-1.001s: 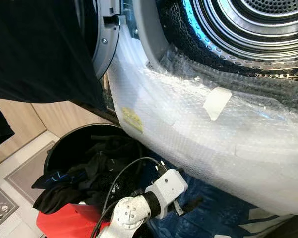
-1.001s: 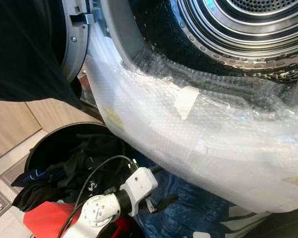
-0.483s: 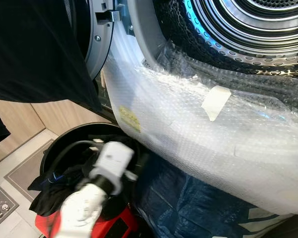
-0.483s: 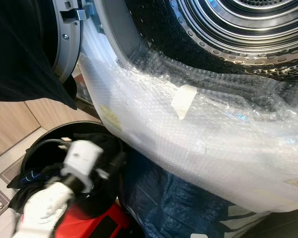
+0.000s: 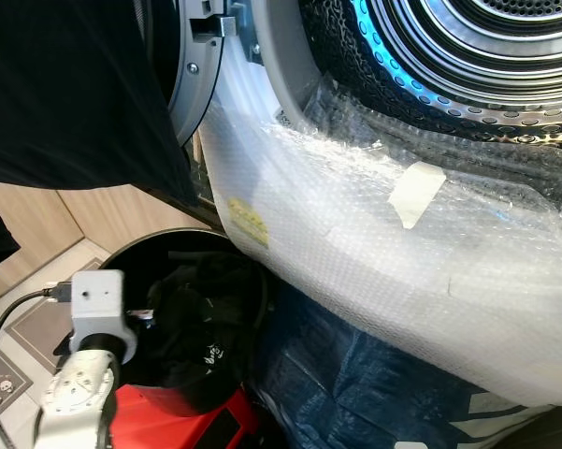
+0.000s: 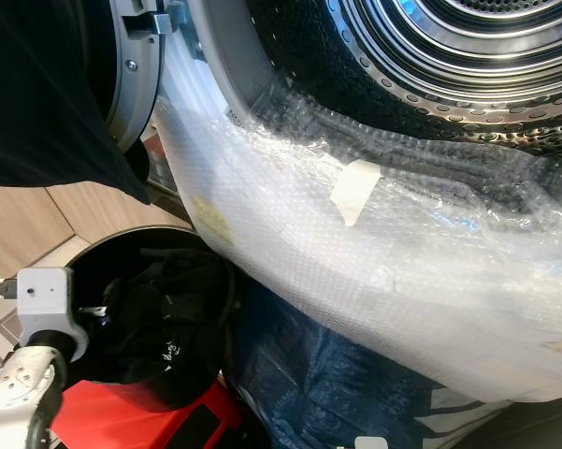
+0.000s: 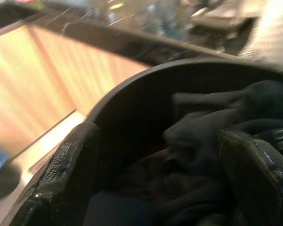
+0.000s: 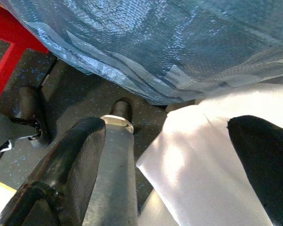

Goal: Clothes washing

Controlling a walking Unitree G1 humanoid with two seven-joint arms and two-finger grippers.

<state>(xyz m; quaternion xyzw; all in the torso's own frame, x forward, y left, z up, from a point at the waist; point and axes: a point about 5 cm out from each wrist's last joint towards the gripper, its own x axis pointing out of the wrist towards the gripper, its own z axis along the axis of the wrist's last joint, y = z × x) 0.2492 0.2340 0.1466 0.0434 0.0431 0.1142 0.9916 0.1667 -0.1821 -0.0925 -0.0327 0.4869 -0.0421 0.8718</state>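
Note:
A round black basket [image 5: 173,240] holds a heap of dark clothes [image 5: 201,327] on the floor below the washing machine. The machine's steel drum [image 5: 468,56] is open at the upper right. My left arm's white wrist [image 5: 97,301] sits at the basket's left rim and points into it. In the left wrist view my left gripper [image 7: 157,134] is open, its fingers [image 7: 70,179] spread on either side of the dark cloth [image 7: 202,127], just above it. My right gripper [image 8: 165,127] hangs open and holds nothing, low over the dark floor [image 8: 75,94].
Bubble wrap [image 5: 355,243] with a tape strip [image 5: 416,192] covers the machine's front below the drum. The grey door rim [image 5: 201,84] stands at the upper left, with a black garment [image 5: 65,94] hanging in front. Blue sheeting [image 5: 355,393] and a red object [image 5: 168,421] lie beside the basket.
My left arm has swung from in front of the basket, near the blue sheeting, to the basket's left side. Its gripper now points into the clothes.

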